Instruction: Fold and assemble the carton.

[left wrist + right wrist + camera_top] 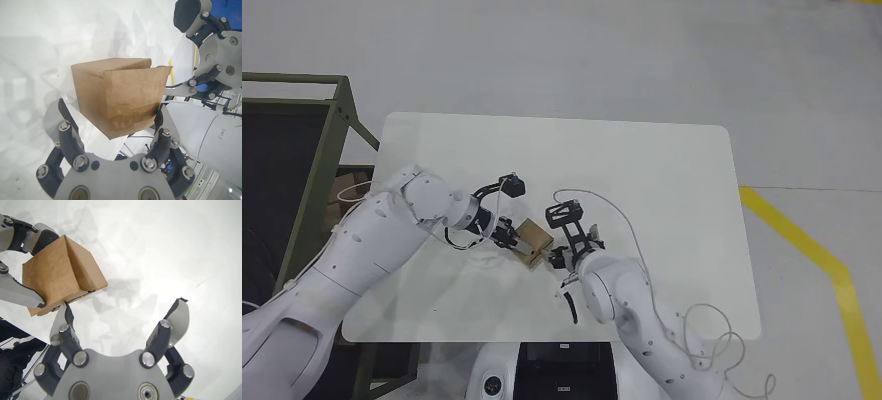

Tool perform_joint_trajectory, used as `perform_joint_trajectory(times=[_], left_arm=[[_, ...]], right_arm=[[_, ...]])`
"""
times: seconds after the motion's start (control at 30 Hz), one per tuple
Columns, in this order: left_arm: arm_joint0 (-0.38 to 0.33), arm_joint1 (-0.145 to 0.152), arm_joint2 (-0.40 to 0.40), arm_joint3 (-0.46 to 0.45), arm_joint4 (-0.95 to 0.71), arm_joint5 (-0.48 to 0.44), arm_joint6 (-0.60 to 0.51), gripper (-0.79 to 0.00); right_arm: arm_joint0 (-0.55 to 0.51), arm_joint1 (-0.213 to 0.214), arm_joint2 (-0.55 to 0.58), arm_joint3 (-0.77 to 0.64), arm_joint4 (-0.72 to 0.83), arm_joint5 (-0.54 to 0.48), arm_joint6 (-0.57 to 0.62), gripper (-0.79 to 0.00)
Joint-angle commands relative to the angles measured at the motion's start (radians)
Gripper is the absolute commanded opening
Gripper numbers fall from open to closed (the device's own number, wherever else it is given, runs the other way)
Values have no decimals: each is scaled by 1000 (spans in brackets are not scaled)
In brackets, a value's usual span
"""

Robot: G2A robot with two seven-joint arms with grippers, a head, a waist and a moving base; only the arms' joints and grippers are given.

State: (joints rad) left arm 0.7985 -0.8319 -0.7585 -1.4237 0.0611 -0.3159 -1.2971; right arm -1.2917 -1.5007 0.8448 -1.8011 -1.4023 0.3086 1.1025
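I see the carton over the white table, close to the middle of the side near the robot. It is a small brown cardboard box, and it sits tilted, with one corner pointing down in the left wrist view. I cannot tell if it rests on the table or hangs just above it. It already has a box shape. On one side two flaps meet but are not flat: there is a slit between them, and one flap edge sticks out a bit past the box.

My left gripper is right at the carton, on the side toward the left arm. The carton sits in its mouth. It is not squeezing the carton but is just open around it.

My right gripper is on the other side of the carton. Its two fingers are spread far apart and hold nothing. One fingertip touches the carton's ragged cut edge. The other is well away from the box, over bare table.

So the carton is between my two grippers, and both are very near it.

A green metal frame stands just beside the left end of the table. A yellow line runs across the grey floor past the right end of the table.
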Motion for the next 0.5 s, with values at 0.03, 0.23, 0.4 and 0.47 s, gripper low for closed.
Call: perform_joint_trajectory(times=[0.03, 0.23, 0.4, 0.47], left_arm=[[-1, -2, -1, 2, 0, 0, -4, 0], [-3, -5, 0, 6, 2, 1, -13, 0], [-4, -9, 4, 9, 11, 8, -15, 0], [-5, -11, 6, 11, 13, 10, -16, -6]], right_arm=[[5, -3, -2, 6, -2, 0, 4, 0], [13, -8, -2, 17, -1, 2, 11, 0], [17, -12, -3, 22, -5, 2, 17, 0], [17, -13, -4, 24, -8, 3, 19, 0]])
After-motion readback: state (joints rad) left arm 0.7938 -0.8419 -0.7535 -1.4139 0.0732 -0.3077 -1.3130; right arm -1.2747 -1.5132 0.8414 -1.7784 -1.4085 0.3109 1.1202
